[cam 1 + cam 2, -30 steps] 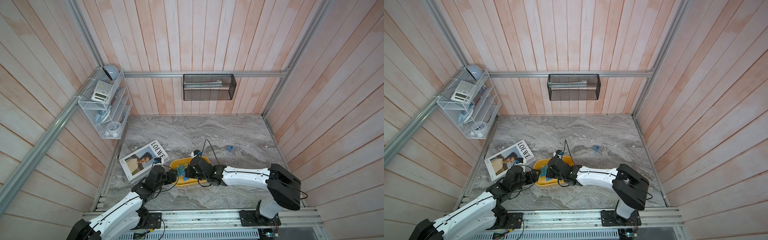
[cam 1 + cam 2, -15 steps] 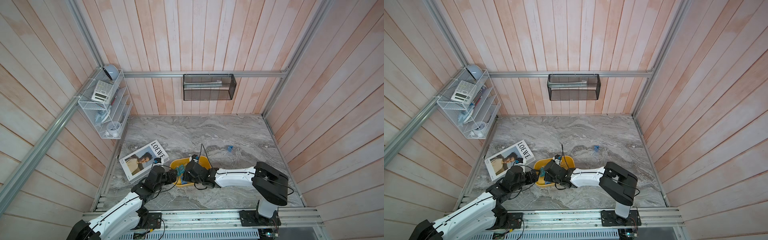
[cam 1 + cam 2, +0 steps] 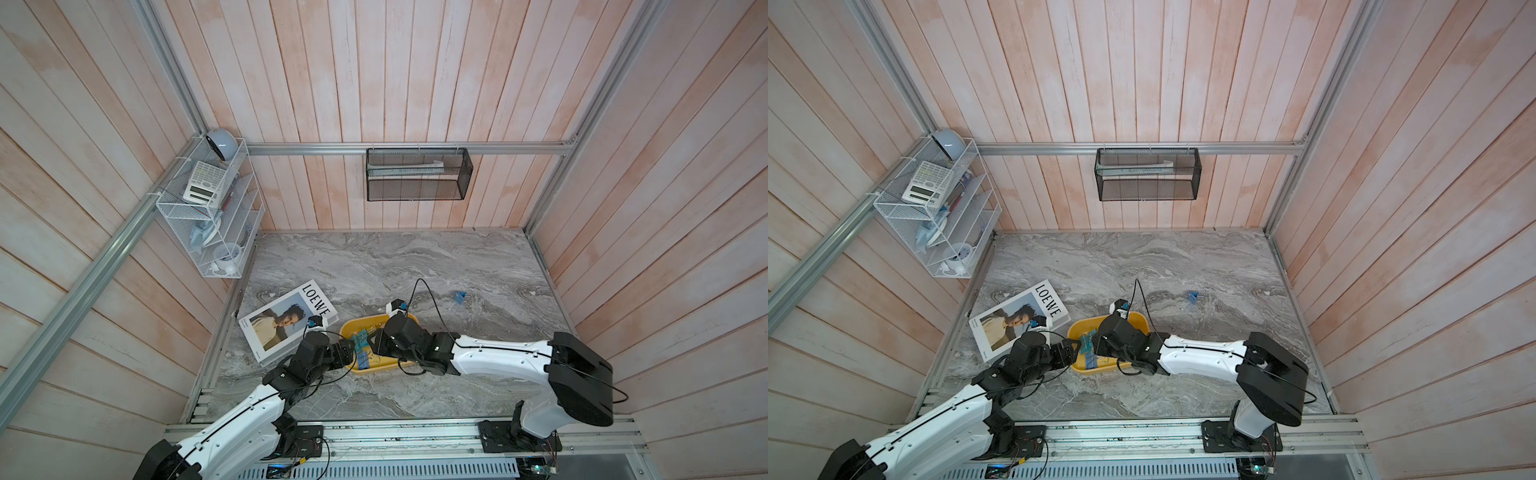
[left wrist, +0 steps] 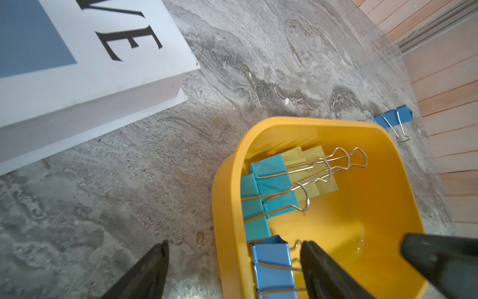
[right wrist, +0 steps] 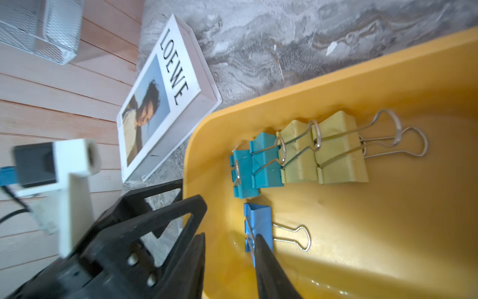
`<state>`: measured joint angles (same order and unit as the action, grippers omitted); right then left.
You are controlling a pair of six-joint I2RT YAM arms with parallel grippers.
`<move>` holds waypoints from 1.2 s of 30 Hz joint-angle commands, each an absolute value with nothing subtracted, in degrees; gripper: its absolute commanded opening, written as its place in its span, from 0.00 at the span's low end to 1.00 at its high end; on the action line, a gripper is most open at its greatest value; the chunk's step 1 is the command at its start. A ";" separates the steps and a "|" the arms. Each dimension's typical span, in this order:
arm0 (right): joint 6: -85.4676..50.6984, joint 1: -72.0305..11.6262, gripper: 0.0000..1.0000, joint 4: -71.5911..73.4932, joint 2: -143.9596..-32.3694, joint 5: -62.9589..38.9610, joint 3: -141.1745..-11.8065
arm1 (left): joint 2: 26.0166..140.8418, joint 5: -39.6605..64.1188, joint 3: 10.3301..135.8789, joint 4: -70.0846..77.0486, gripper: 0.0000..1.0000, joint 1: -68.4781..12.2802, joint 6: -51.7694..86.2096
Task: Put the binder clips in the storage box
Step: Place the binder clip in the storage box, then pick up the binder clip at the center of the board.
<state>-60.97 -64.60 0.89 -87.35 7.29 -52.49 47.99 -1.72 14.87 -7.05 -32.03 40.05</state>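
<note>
1. Step in hand: I am judging this to be the drop-off of the fifth clip. My right claw [image 5: 229, 238] is rising above the storage box [image 5: 362, 77], at the end nearest the book [image 5: 160, 103]. The box is sitting near the front edge of the counter [image 3: 374, 257], left of its middle.
2. Right claw state: the jaws are standing partly apart and gripping nothing. A blue binder clip [image 5: 258, 220] is lying on the box floor, under one fingertip and not between the two.
3. Left claw [image 4: 234, 243] state: the jaws are standing wide apart, straddling the box wall with one finger outside and one inside. They are gripping nothing.
4. Box contents: two teal clips [image 5: 256, 163] and two pale yellow clips [image 5: 323, 150] are lying side by side along the wall, with the blue one just beside them.
5. Remaining item: a second blue clip [image 3: 459, 297] is lying on the counter, well apart from the box, farther back and toward the right edge.
6. Next move, as I am judging it: lifting the right claw clear of the wire handles, travelling to the loose clip, and closing squarely on its body, since the thin loops are likely to slip.
</note>
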 commanded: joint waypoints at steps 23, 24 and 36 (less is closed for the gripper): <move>-13.68 -23.05 0.36 -40.42 -78.99 8.95 -56.71 | 49.42 -0.60 14.36 -5.86 0.86 -31.82 38.94; -12.78 -22.45 0.36 -39.59 -80.31 8.82 -57.08 | 49.40 -0.53 14.41 -5.90 0.86 -31.82 38.86; -2.11 -13.99 0.36 -44.79 -97.48 -3.14 -70.19 | 49.32 -0.53 14.34 -5.80 0.87 -31.82 38.85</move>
